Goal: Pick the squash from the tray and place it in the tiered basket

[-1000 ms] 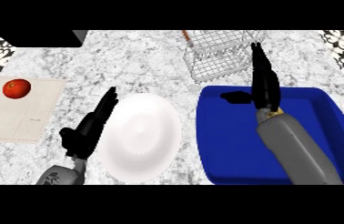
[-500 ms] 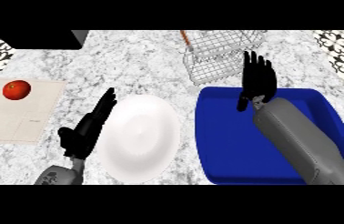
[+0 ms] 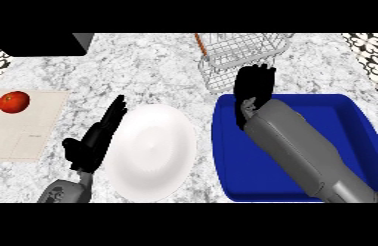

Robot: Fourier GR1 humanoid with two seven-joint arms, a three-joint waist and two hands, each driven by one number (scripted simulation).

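1. Shifted a little left since the earlier frame: right robot hand, now above the far left part of the blue tray, fingers straight and close together, pointing toward the wire basket.
2. Cannot tell where the squash lies; none showing in the tray's bare part, much of it hidden by the grey forearm.
3. Just left of the tray, on the desk: white plate.
4. Beside the plate's left edge: left robot hand, fingers straight, holding nothing.
5. Far left: red fruit on a pale mat.
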